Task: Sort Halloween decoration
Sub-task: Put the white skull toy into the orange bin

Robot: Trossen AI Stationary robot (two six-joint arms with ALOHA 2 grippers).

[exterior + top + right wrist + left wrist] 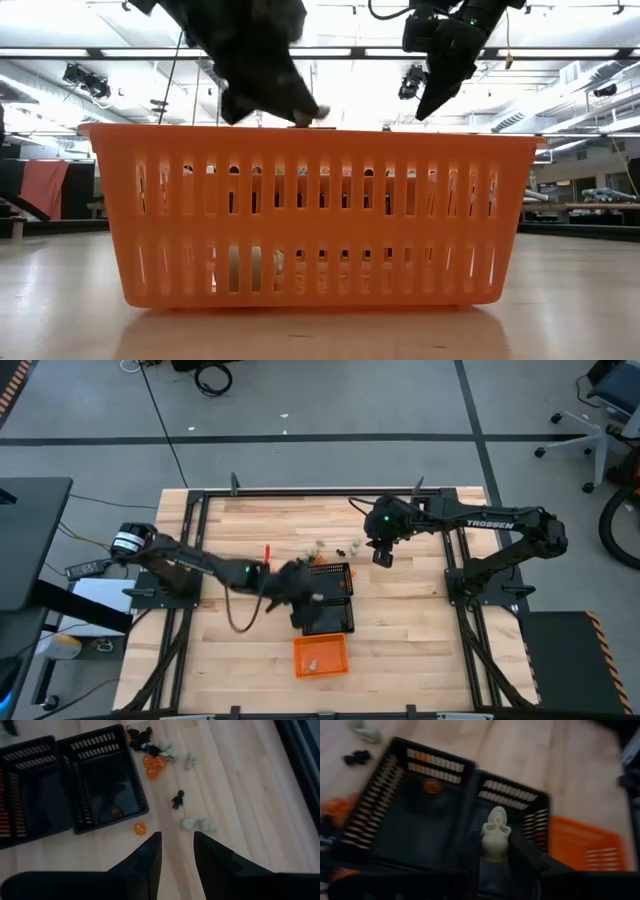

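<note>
Two black baskets (70, 782) sit side by side at the middle of the table, an orange basket (320, 656) sits nearer the front edge, and most of the small Halloween trinkets (160, 757) lie loose on the wood just beside the far black basket. The left gripper (496, 862) hovers over the black baskets, its fingers pinching a cream-white ghost figure (495, 835) that stands upright between them. At least one orange trinket (432, 785) already lies in one black basket, and something pale shows in the orange one. The step in hand looks like carrying the ghost to its bin; to do it well, the arm should bring the piece fully over the chosen basket's floor, clear of the rims and of the wall shared by the two black baskets, lower it close, and only then let go, so so light a piece does not bounce out. The right gripper (177, 845) waits above bare wood beside the loose pile with its fingers spread and nothing between them. White lettering on the right arm reads TROSSEN (489, 524).
</note>
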